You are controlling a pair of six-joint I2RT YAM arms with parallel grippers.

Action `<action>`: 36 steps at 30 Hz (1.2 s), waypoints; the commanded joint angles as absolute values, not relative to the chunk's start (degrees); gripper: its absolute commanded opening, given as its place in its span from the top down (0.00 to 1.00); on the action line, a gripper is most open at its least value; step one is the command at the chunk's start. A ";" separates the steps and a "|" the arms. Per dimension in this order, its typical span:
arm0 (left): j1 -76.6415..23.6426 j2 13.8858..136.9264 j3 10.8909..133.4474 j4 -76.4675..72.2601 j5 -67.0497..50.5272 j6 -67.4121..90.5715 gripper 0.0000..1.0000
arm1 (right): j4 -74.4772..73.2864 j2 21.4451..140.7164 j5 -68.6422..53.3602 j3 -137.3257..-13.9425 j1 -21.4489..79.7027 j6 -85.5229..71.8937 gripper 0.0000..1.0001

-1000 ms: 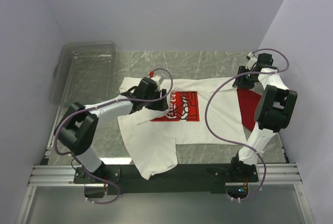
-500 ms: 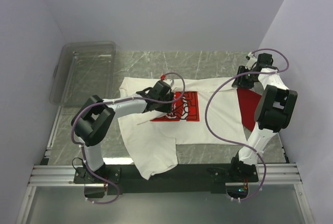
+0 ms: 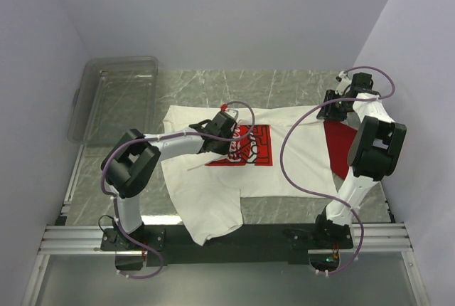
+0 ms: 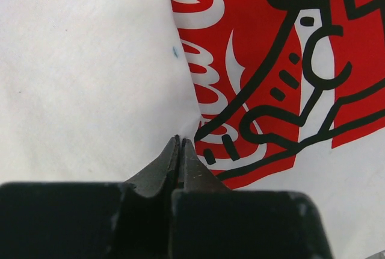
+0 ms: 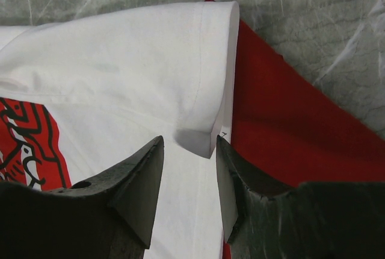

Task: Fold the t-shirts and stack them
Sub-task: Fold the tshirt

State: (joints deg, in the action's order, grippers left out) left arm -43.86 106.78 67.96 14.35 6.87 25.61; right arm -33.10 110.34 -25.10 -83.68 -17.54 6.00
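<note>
- The red t-shirt (image 3: 338, 142) lies mostly hidden under the white t-shirt (image 3: 284, 167) and behind the right arm (image 3: 373, 146).
- In the left wrist view, the chest print (image 4: 271, 60) runs off the top and right edges.
- Whether the left claw (image 4: 180, 144), tips pressed together, pinches any cloth cannot be told.

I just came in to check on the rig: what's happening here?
Two robot arms are working on a large white t-shirt with a red Coca-Cola print, lying spread on the grey marbled table. The left arm's fingers are shut on a pinch of its cloth beside the print. The right arm's fingers stand open around a sleeve corner, above the plain red t-shirt partly underneath.
</note>
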 commanded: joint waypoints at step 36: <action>-45.26 93.60 62.67 16.35 4.31 24.26 0.99 | -33.13 112.24 -25.05 -87.28 -18.98 4.75 0.93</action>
State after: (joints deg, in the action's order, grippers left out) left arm -44.84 96.42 63.42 15.94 5.80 25.45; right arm -33.82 114.04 -24.12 -85.19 -17.89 4.75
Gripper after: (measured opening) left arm 0.015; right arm 0.090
